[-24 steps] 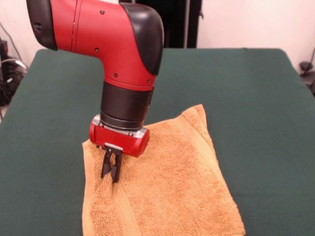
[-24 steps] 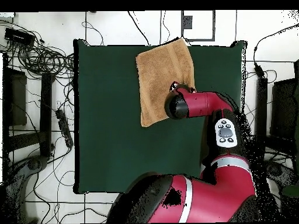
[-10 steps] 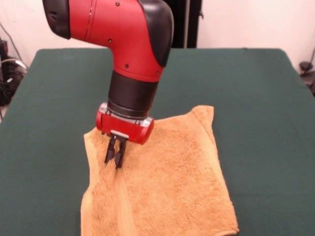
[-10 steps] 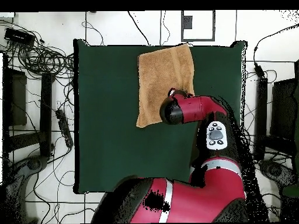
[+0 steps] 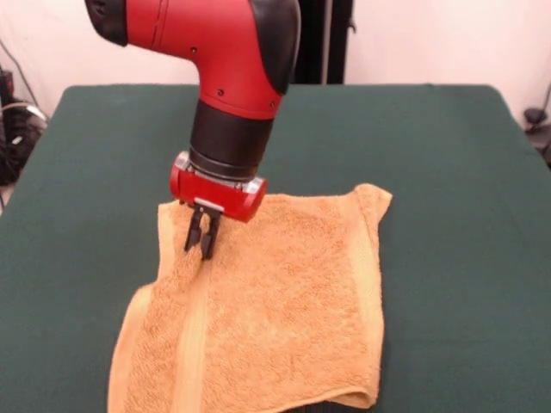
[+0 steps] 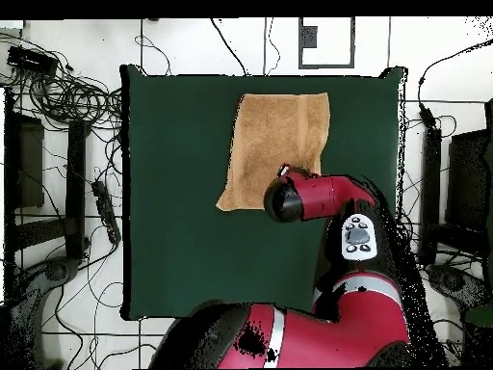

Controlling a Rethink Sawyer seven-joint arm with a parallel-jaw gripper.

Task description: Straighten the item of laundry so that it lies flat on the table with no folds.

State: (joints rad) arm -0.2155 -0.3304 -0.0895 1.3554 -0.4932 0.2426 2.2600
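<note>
The towel (image 5: 275,301) has slid back and turned as my tool (image 5: 201,249), pinching it, drags it flatter on the desk (image 5: 448,155).

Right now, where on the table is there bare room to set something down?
The table is bare across the wide stretch left of the towel in the overhead view, down to the robot-side edge. It is crowded where the arm and gripper sit on the towel.
</note>
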